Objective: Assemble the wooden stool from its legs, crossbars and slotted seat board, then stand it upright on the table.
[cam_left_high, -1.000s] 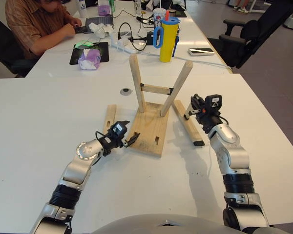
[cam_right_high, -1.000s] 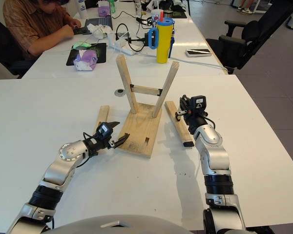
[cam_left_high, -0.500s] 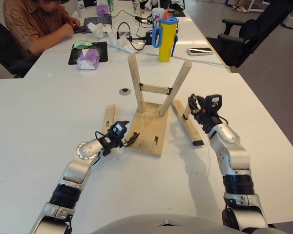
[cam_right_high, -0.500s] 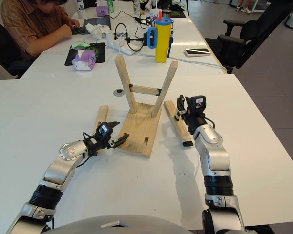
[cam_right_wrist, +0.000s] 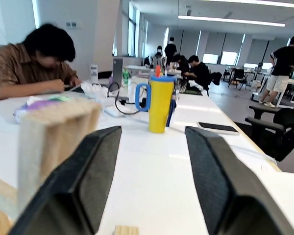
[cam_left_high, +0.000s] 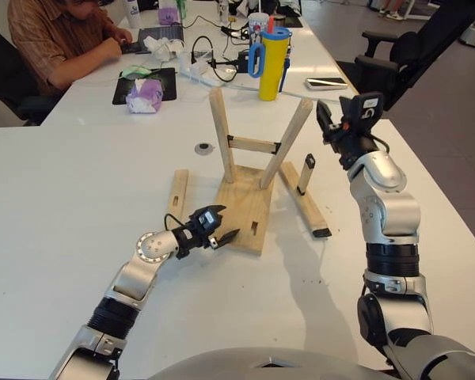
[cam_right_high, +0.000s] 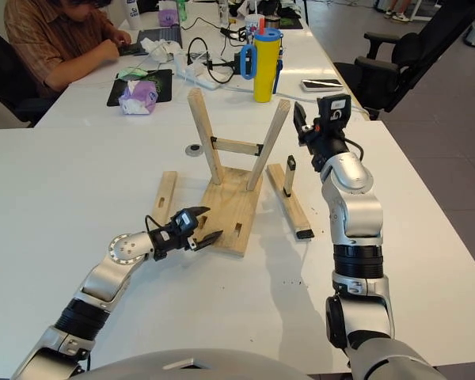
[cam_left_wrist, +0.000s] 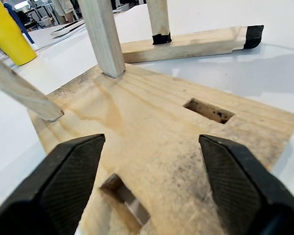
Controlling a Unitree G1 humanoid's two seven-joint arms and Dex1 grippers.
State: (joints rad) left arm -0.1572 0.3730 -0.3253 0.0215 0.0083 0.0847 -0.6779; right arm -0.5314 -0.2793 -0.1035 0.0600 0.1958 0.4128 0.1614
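The slotted seat board [cam_left_high: 245,207] lies flat mid-table. Two legs [cam_left_high: 222,134] [cam_left_high: 289,142] stand up out of it, joined by a crossbar [cam_left_high: 253,145]. To the board's right another leg [cam_left_high: 307,204] lies flat, with a short crossbar [cam_left_high: 305,172] sticking up from it. A loose leg [cam_left_high: 178,190] lies left of the board. My left gripper [cam_left_high: 219,235] is open at the board's near left corner, its fingers [cam_left_wrist: 73,181] astride an empty slot [cam_left_wrist: 125,205]. My right gripper [cam_left_high: 331,127] is open and raised beside the top of the right upright leg [cam_right_wrist: 54,142].
A yellow bottle [cam_left_high: 273,63], a phone [cam_left_high: 326,83], cables and a purple bundle [cam_left_high: 146,95] sit on the far table. A small round disc [cam_left_high: 203,148] lies behind the board. An office chair [cam_left_high: 396,63] stands at the back right.
My right arm lifted from the lying leg to beside the top of the right upright leg. My left gripper slid right along the board's near edge.
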